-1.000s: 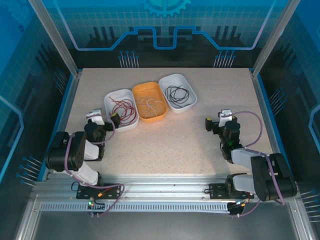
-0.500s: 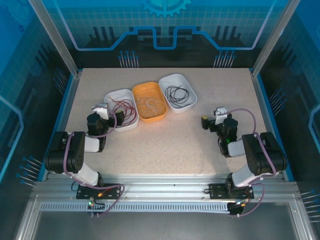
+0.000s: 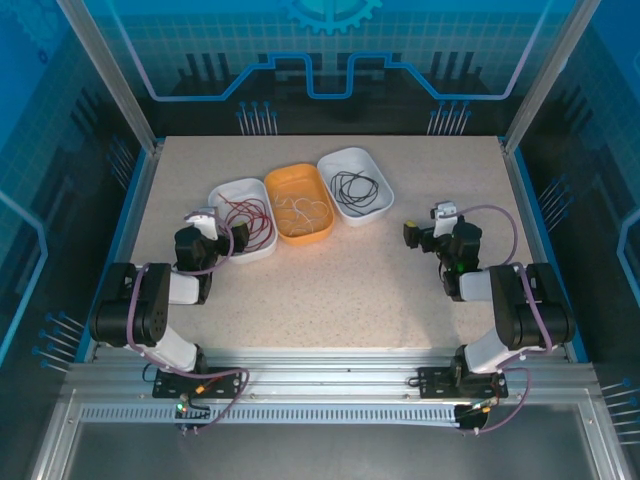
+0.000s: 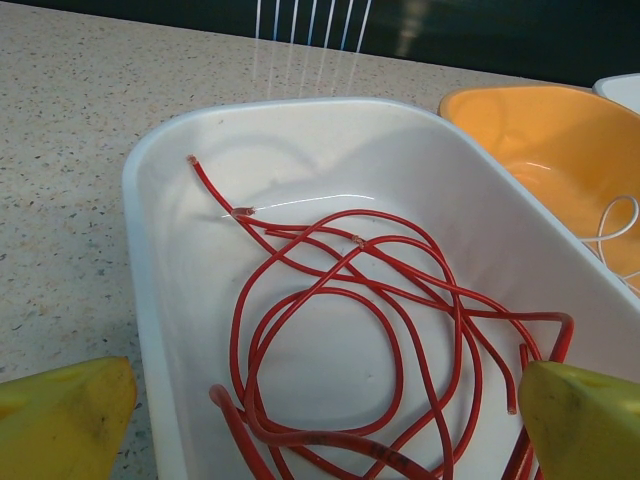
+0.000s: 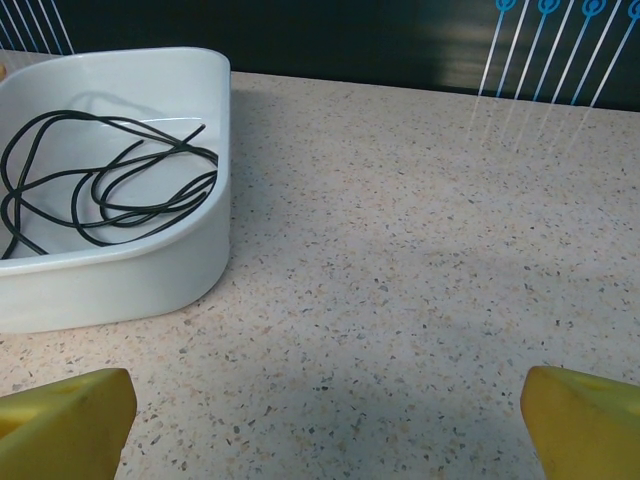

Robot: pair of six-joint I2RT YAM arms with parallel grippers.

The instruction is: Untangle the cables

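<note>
Nearest on the left, a released left claw (image 3: 222, 230), hanging over the near end of a white tray (image 4: 165, 290), yellow fingertips (image 4: 60, 420) spread wide and gripping nothing. Nearest on the right, a released right claw (image 3: 428, 226) as well, low over bare table (image 5: 420, 250), nothing between its pads, facing past the side of a second white tray (image 5: 130, 280) near it.

Further out, in the left tray, the red cables (image 3: 250, 216): loose overlapping loops, with one free end up against the far wall, crossing one another in places but touching no other colour. Just beside that, in an orange tray (image 4: 500, 125), the white cable (image 3: 303, 211), faint against the plastic. Farthest right, in the second white tray, the black cable (image 3: 352, 190), in a few open loops.

Looks sorted already: one colour per tray, nothing bridging a rim. Probably the closing step, or a last check of the red bunch. Cannot rule out a true knot among the red loops.

If knotted, next calls for lowering the left claw, pinching a single strand near a free end, and lifting gently, clear of the tray wall. Given such thin, springy wire, close fully and pull slowly. If not knotted, simply draw both arms back.
</note>
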